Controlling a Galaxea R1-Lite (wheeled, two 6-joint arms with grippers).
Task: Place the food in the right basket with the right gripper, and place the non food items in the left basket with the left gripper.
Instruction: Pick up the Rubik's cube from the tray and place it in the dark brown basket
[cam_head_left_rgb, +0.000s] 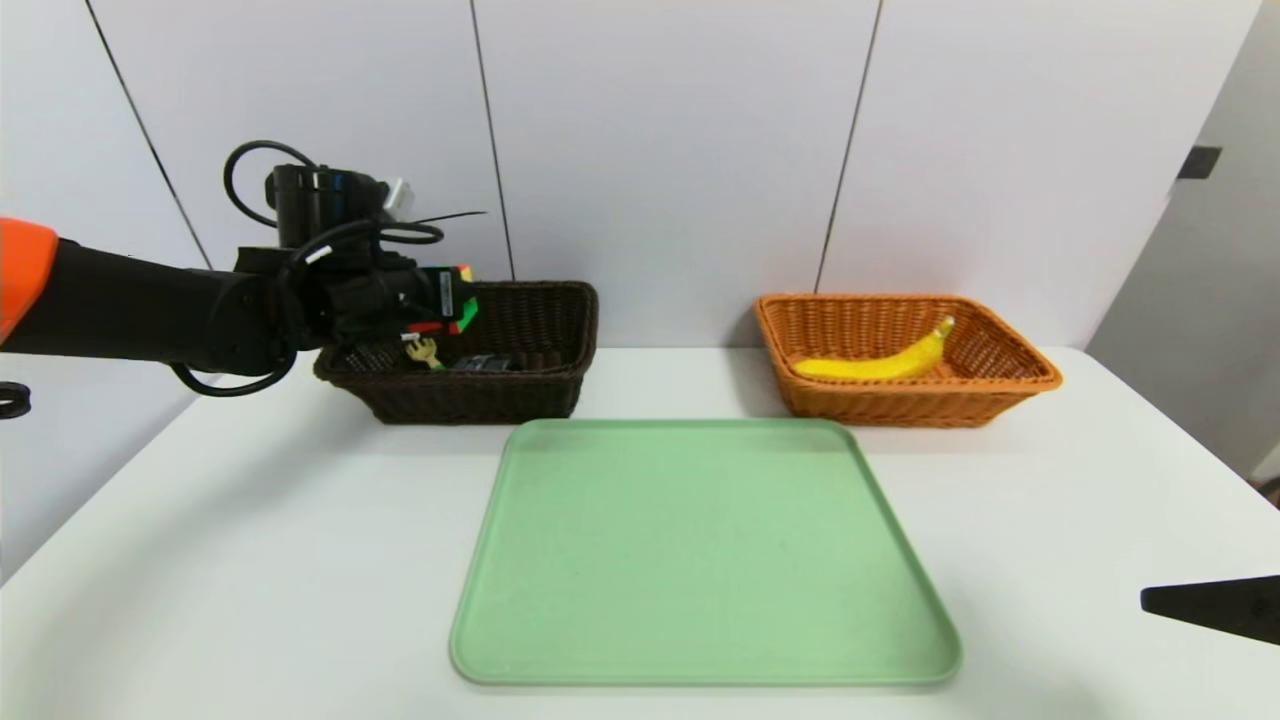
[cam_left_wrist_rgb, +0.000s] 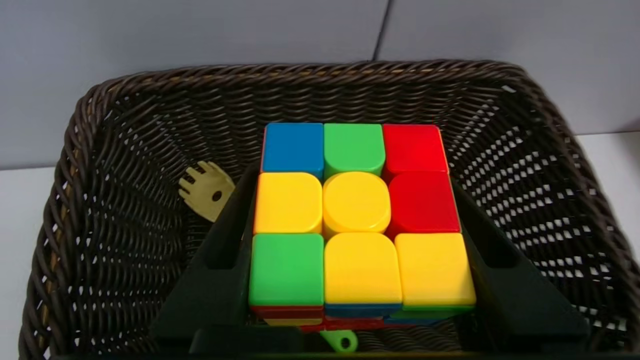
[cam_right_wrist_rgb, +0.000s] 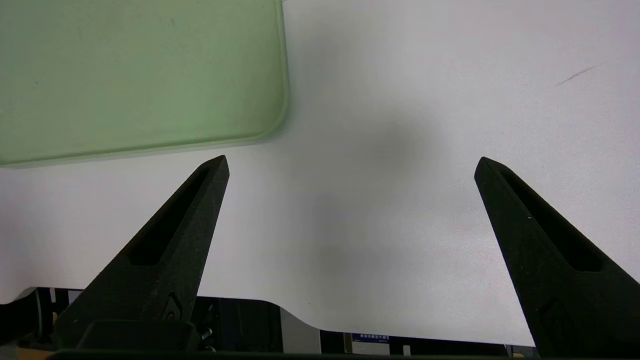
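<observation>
Your left tool (cam_left_wrist_rgb: 355, 220) grips the multicoloured puzzle cube (cam_left_wrist_rgb: 357, 215) above the dark brown wicker basket (cam_left_wrist_rgb: 125, 150), where the wooden fork (cam_left_wrist_rgb: 207, 190) lies. Your right tool (cam_right_wrist_rgb: 350, 165) hangs wide open over the white bench (cam_right_wrist_rgb: 425, 125). The yellow banana (cam_head_left_rgb: 880, 360) lies in the orange-tan wicker basket (cam_head_left_rgb: 1000, 385).

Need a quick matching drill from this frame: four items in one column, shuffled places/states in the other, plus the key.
Items
1. banana
2. cube
3. fork
4. tray

Places/states
A. lying in the dark basket
B. bare, on the table between the baskets and the robot
C. clamped in the left gripper above the dark basket
D. lying in the orange basket

Pairs: 1-D, 2-C, 3-A, 4-B

The right gripper is parked open over the table, beside the tray.
</observation>
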